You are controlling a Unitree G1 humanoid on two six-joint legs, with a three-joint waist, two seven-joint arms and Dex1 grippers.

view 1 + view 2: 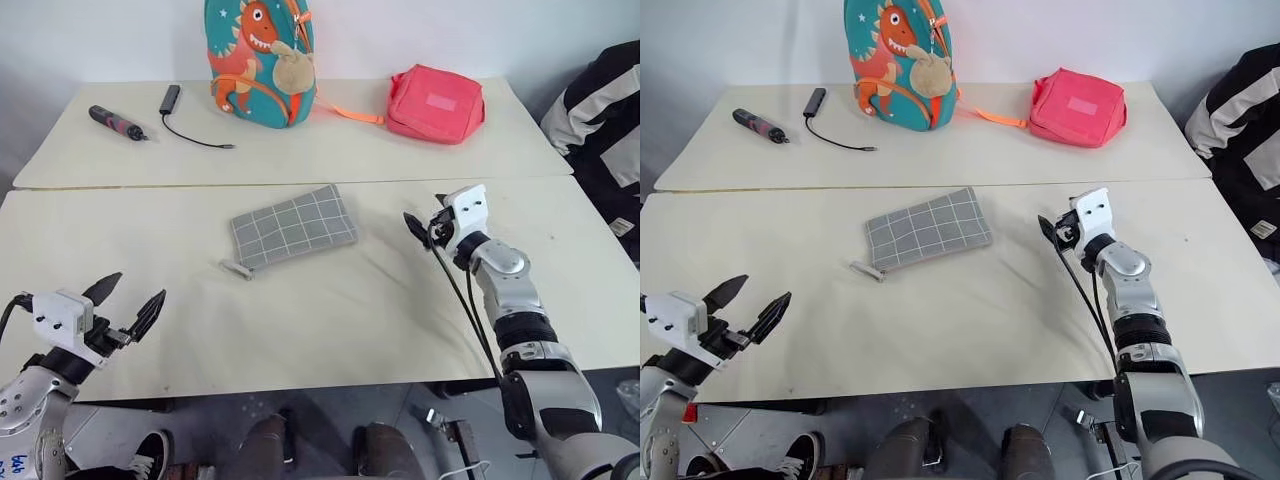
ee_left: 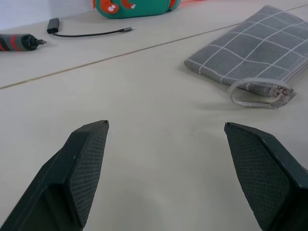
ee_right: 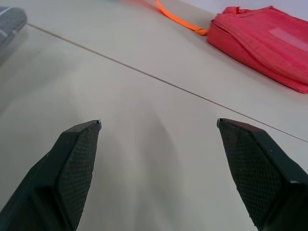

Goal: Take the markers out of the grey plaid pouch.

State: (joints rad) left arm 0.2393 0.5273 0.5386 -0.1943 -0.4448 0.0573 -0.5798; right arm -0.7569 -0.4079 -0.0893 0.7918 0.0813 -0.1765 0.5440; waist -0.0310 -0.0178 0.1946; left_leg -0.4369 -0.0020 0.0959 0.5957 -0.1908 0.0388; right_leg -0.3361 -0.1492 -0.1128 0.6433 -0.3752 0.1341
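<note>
Both claws spread, empty. I bring right gripper [image 1: 422, 228] to pouch [image 1: 293, 226] mouth, left gripper [image 1: 127, 303] clear of the pouch; markers unseen.

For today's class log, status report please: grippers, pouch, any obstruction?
Left gripper open, right gripper open, both empty. Grey plaid pouch flat on table, untouched; no markers out. Nothing in the way.
</note>
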